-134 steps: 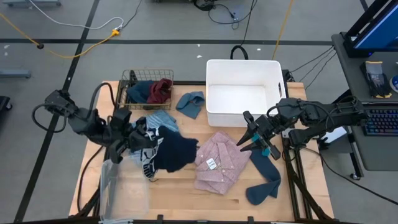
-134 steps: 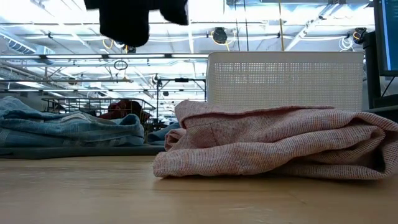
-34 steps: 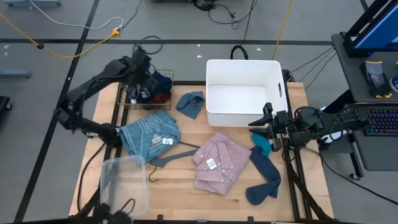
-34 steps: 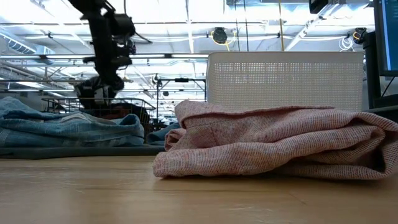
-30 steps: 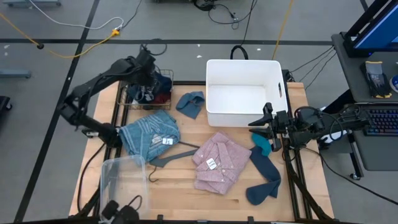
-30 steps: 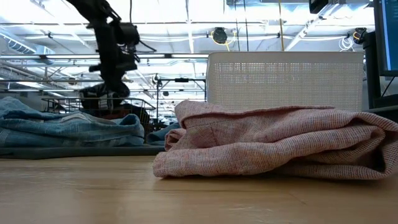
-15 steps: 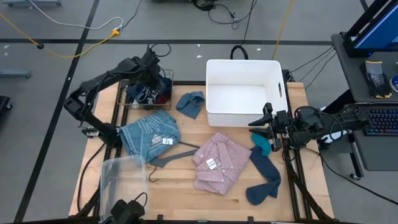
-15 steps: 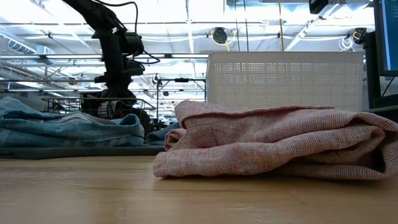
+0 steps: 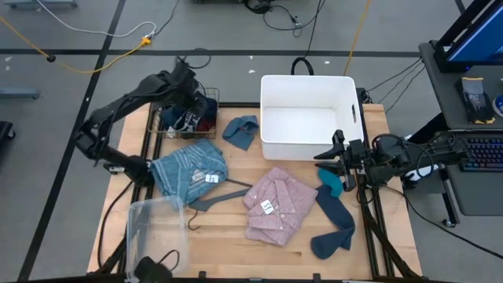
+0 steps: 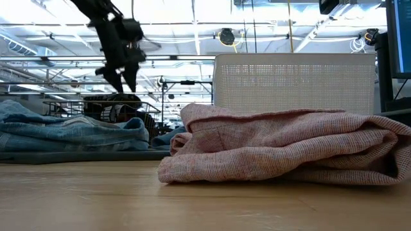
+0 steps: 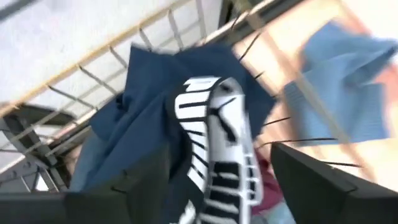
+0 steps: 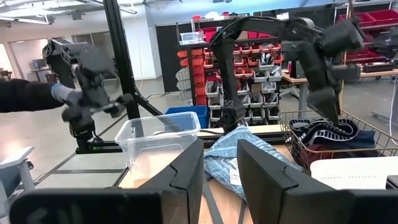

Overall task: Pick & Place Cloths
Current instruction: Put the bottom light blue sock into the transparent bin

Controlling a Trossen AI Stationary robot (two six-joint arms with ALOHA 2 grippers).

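Up in the wire basket at the far left corner of the counter, I've got the black garment with white print bundled on top of a navy cloth, with a bit of maroon cloth beside it. Through the left wrist camera the black garment with white print runs as a long striped band lying across the navy folds. My left pincer hangs just above the basket, fingers spread with nothing between them; from table height I see it pointing down at a slant over the basket rim.

Moving outward: the light blue denim piece lies flat just nearer than the basket, white tag showing, its long side running across the counter. A grey hanger pokes out from under its edge. A small grey-blue cloth sits between the basket and the white bin. The pink checked shirt is folded near the middle, its long axis on a diagonal. Over on the right, the dark blue cloth stretches long and narrow toward the near edge.

My right pincer waits beside the bin's near right corner, over the dark blue cloth's upper end, fingers apart. A clear plastic tub sits at the near left.
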